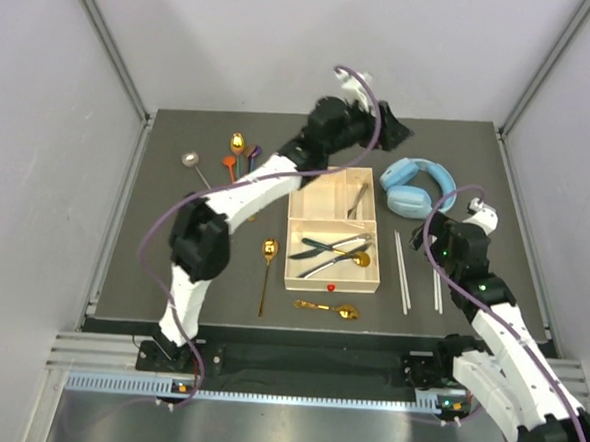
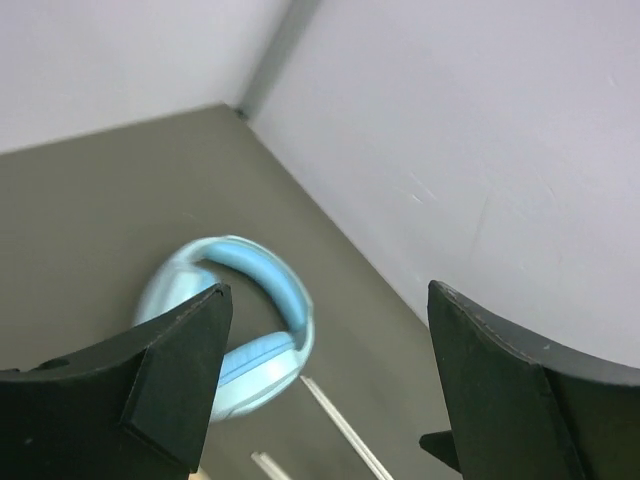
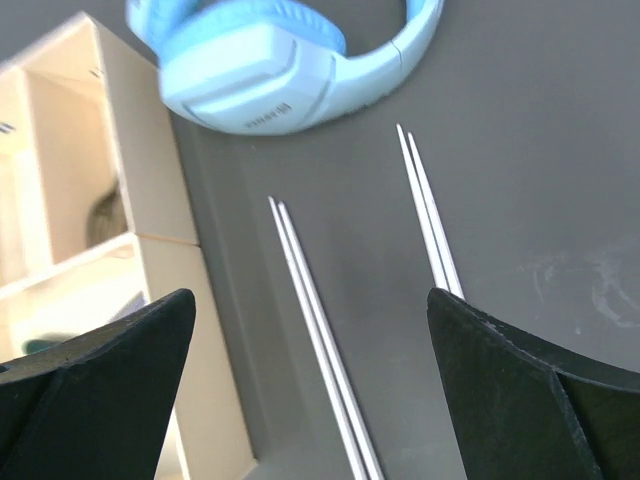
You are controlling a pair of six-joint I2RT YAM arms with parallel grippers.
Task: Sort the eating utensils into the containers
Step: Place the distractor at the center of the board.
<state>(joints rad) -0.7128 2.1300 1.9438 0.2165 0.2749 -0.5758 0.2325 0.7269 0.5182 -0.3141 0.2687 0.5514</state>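
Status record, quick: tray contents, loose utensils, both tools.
tray: cream, three sections
large section: dark knives and forks, sorted gold spoon
left of tray: left gold spoon; spoon cluster farther back
front of tray: front gold spoon
right of tray: two chopstick pairs
headphones: beyond the chopsticks
left tool: open, holding nothing, raised behind the tray
right tool: open, holding nothing, above the chopsticks

Light-blue headphones [image 1: 409, 198] flat on dark tabletop [image 1: 152, 262], near back-right corner.
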